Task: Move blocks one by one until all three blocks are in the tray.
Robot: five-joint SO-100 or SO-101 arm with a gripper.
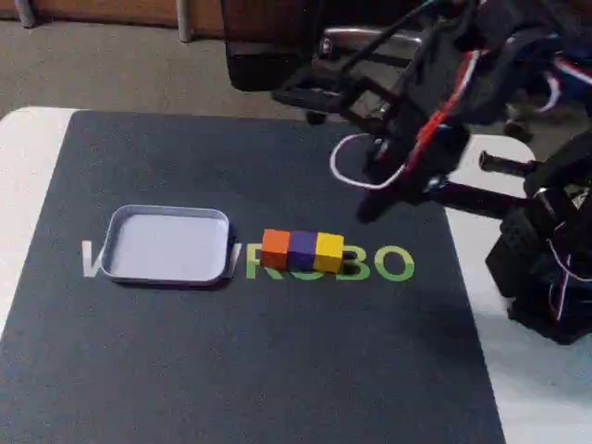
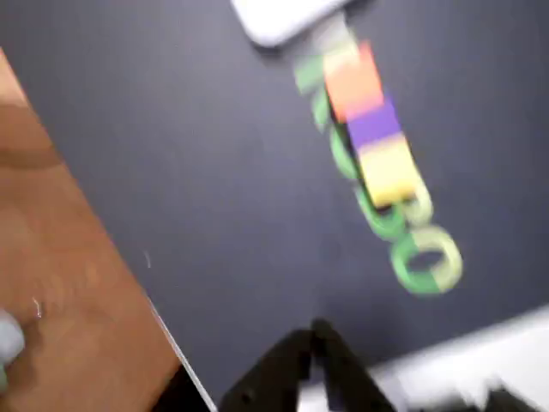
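Three blocks stand touching in a row on the dark mat: orange, purple and yellow. The pale tray lies to their left in the fixed view, nothing inside it. My gripper hangs above the mat, up and to the right of the yellow block, apart from it. The blurred wrist view shows the orange, purple and yellow blocks, with a tray corner at the top. There the gripper sits at the bottom edge, its dark fingers meeting at the tips, holding nothing.
The dark mat carries green and white letters beside the blocks. White table borders it on both sides. The arm's base stands at right. A white cable loop hangs from the arm. A chair base is behind.
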